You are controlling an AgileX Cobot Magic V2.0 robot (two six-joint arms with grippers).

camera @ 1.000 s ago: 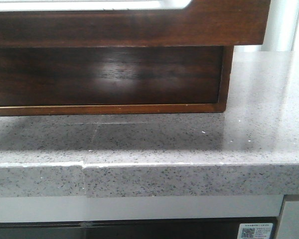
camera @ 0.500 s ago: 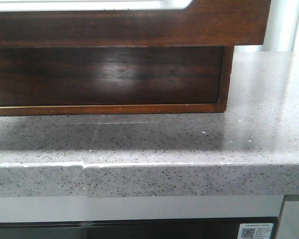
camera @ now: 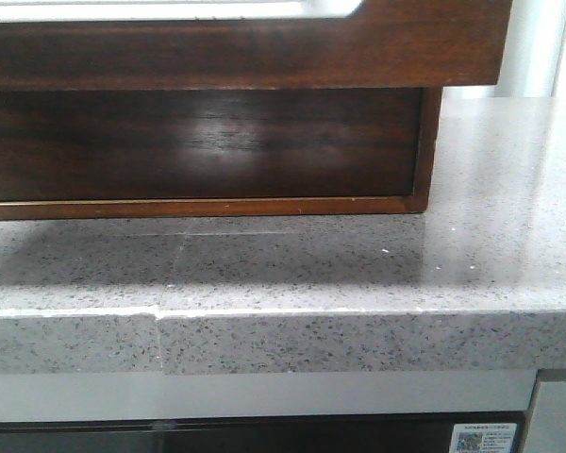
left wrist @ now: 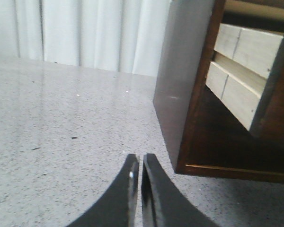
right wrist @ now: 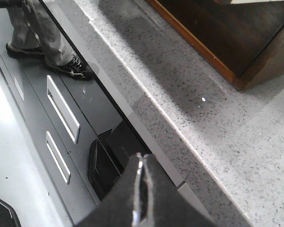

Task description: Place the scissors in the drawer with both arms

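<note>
The scissors are out of view in every frame. The dark brown drawer [camera: 264, 55] fills the top of the front view and stands out wider than the cabinet frame [camera: 428, 151] under it. A dark wooden panel shows below the drawer. My left gripper [left wrist: 140, 158] is shut and empty, low over the grey counter beside the cabinet's outer side wall [left wrist: 180, 80]. My right gripper [right wrist: 142, 156] is shut and empty, off the counter's front edge and above the floor units, with the cabinet's corner [right wrist: 241, 80] ahead. Neither gripper shows in the front view.
The grey speckled counter [camera: 358, 274] has a seam and a chipped front edge [camera: 158, 316]. Pale wooden parts [left wrist: 246, 47] show inside the cabinet. Grey unit fronts with handles [right wrist: 61, 109] lie below the counter, a person's legs [right wrist: 42, 33] stand nearby, and white curtains [left wrist: 85, 33] hang behind.
</note>
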